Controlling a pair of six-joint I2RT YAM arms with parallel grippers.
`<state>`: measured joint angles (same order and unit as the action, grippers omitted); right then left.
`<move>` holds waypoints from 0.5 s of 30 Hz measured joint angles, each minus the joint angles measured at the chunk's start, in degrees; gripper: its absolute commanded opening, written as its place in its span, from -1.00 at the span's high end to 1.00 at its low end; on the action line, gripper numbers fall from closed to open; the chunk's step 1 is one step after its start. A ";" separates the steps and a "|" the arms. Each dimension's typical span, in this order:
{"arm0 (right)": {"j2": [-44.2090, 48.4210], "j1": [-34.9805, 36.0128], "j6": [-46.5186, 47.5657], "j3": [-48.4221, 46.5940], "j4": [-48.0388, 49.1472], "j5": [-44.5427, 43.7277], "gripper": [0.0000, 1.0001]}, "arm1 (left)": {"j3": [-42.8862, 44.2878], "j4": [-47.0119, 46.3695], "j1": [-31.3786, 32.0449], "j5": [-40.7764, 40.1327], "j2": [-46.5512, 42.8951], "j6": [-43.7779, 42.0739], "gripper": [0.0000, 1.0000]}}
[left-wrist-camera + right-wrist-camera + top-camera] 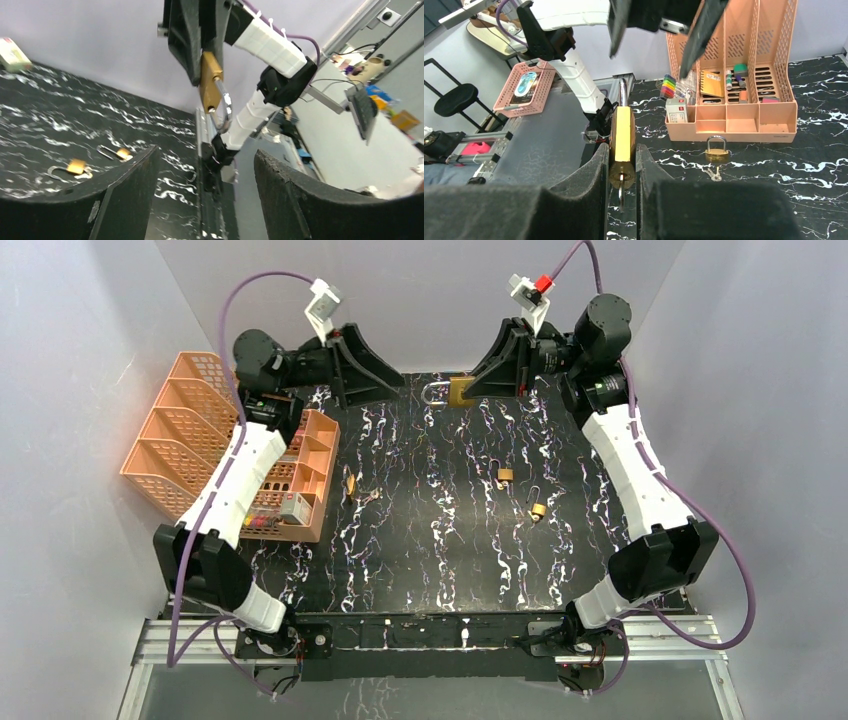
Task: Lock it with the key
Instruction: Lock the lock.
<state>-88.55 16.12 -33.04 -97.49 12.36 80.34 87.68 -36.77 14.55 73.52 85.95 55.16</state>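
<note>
Over the far edge of the black marbled surface (440,540), the right claw (622,155) pinches the large brass padlock (622,125) by its flat sides, clear of the surface. The left claw (205,152), spread and empty, hangs near it on the left. If it closes in off-line, it could twist the padlock in that narrow grip. It could also dislodge the small key (620,194) that appears to sit in the keyhole.

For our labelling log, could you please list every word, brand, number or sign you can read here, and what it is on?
Nothing can be read in any view.
White box in the organizer: printed label, too blurred to read.
Padlock in the right gripper: no legible brand or number.
</note>
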 measured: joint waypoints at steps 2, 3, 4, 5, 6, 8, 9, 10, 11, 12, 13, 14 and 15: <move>0.00 0.39 -0.17 0.00 0.04 0.02 1.00 | -0.74 0.24 1.11 1.27 1.51 0.98 -0.23; -0.02 0.57 -0.28 0.00 0.04 0.00 1.00 | -1.14 0.50 1.57 1.79 1.90 1.18 -0.20; -0.02 0.79 -0.46 0.00 0.11 0.00 1.00 | -1.49 0.79 2.03 2.19 2.16 1.36 -0.18; -0.02 0.96 -0.68 0.00 0.17 0.00 1.00 | -1.68 0.87 2.47 2.58 2.27 1.44 -0.15; -0.02 1.20 -0.92 0.00 0.22 0.00 1.00 | -1.70 0.87 2.80 2.78 2.32 1.49 -0.12; -0.09 1.66 -1.31 0.00 0.42 0.00 1.00 | -1.70 0.55 3.58 3.08 2.32 1.42 -0.02; -0.20 1.88 -1.38 0.00 0.68 -0.02 1.00 | -1.68 0.35 3.91 3.10 2.32 1.42 0.01; -0.31 2.08 -1.49 0.00 0.87 -0.02 1.00 | -1.68 0.17 4.20 3.17 2.34 1.42 0.02; -0.46 2.32 -1.55 0.00 1.07 -0.04 1.00 | -1.68 -0.09 4.44 3.19 2.38 1.40 0.03; -0.68 2.47 -1.57 -0.02 1.14 -0.04 1.00 | -1.68 -0.35 4.59 3.21 2.38 1.42 0.06; -0.85 2.67 -1.62 0.00 1.14 -0.07 1.00 | -1.68 -0.63 4.74 3.19 2.40 1.46 0.08; -0.98 2.80 -1.64 -0.02 1.11 -0.11 1.00 | -1.68 -0.92 4.85 3.19 2.40 1.49 0.09; -1.14 2.93 -1.68 -0.02 1.11 -0.17 1.00 | -1.68 -1.18 4.94 3.19 2.40 1.51 0.10</move>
<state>-89.69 19.05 -34.72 -97.51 13.47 80.16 86.00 -37.95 19.49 76.71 88.36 56.66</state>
